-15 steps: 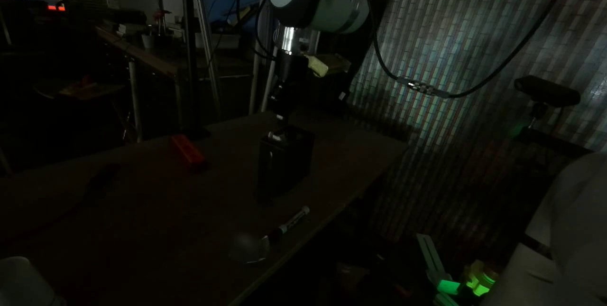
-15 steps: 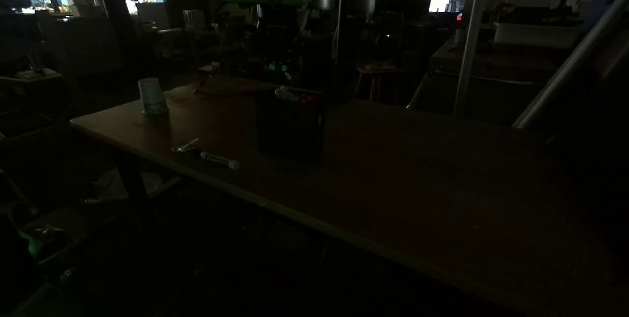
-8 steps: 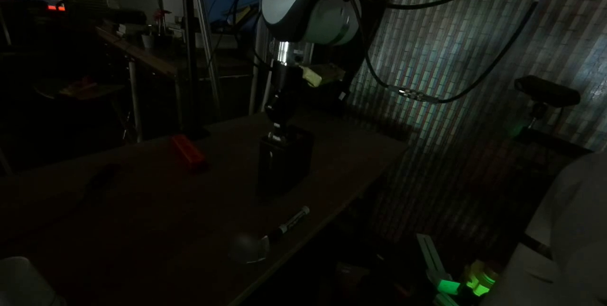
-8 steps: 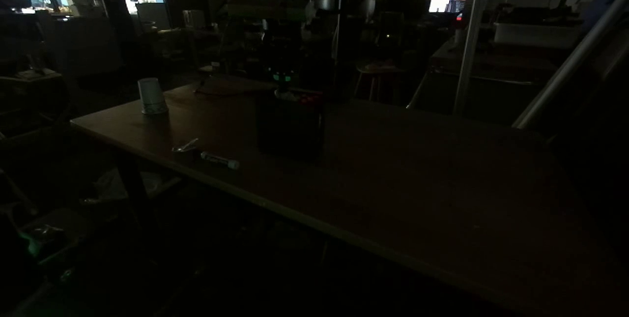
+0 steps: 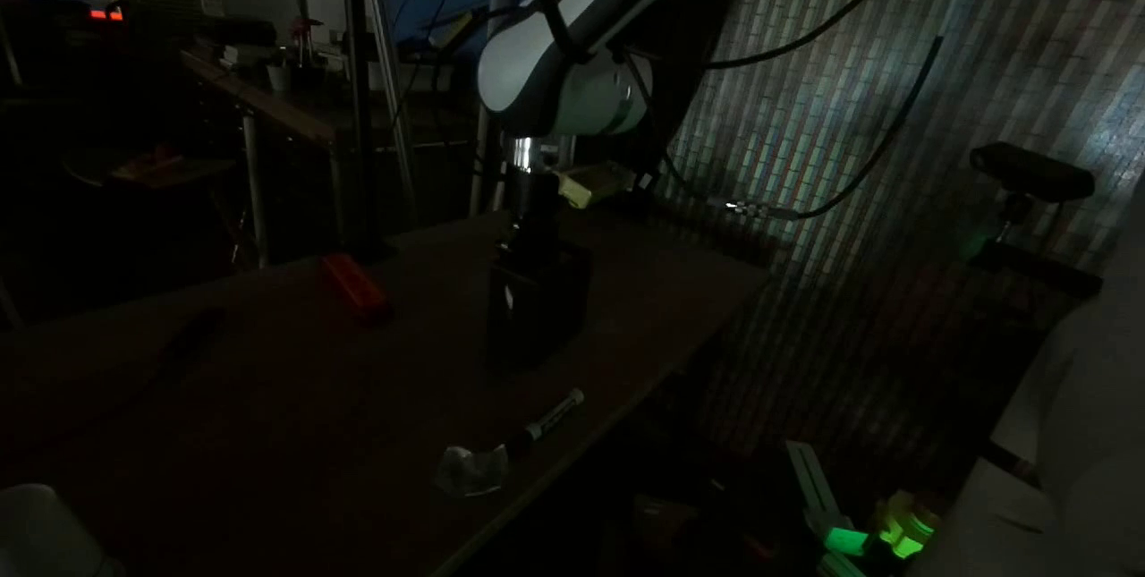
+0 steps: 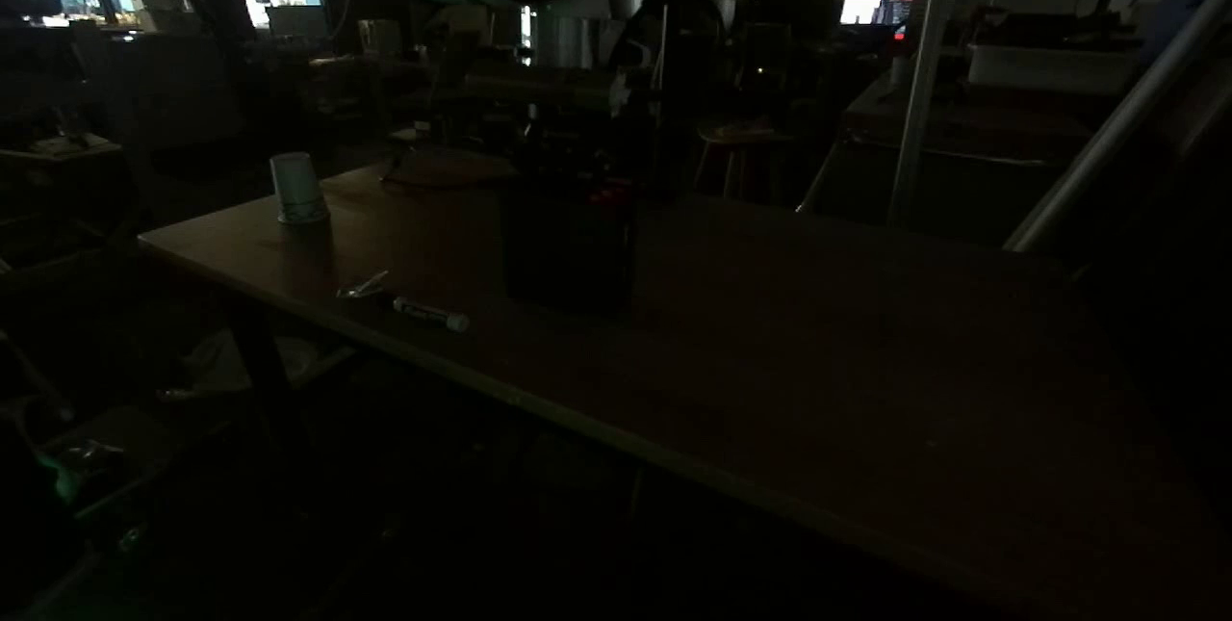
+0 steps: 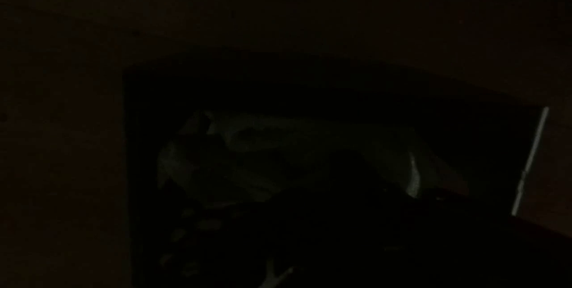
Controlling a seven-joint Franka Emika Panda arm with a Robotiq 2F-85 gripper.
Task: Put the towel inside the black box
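The scene is very dark. The black box (image 5: 538,318) stands upright on the table, and it also shows in an exterior view (image 6: 568,250). Its rim (image 7: 127,145) frames the opening in the wrist view. Dim, pale, crumpled cloth, apparently the towel (image 7: 259,138), lies inside the box in the wrist view. My gripper (image 5: 534,257) points down at the box's opening, its tips hidden by the box or the dark. In the wrist view the gripper (image 7: 357,189) is a black shape over the cloth. Whether its fingers are open or hold cloth does not show.
An orange-red block (image 5: 355,286) lies on the table behind the box. A marker (image 5: 555,413) and a clear plastic piece (image 5: 472,471) lie near the table's front edge. A pale cup (image 6: 299,188) stands upside down near a corner. A metal post (image 5: 358,94) rises behind the table.
The arm has come down, and my gripper has moved from above the box to its opening. The pale material seen earlier at the box's rim no longer shows there in the exterior views.
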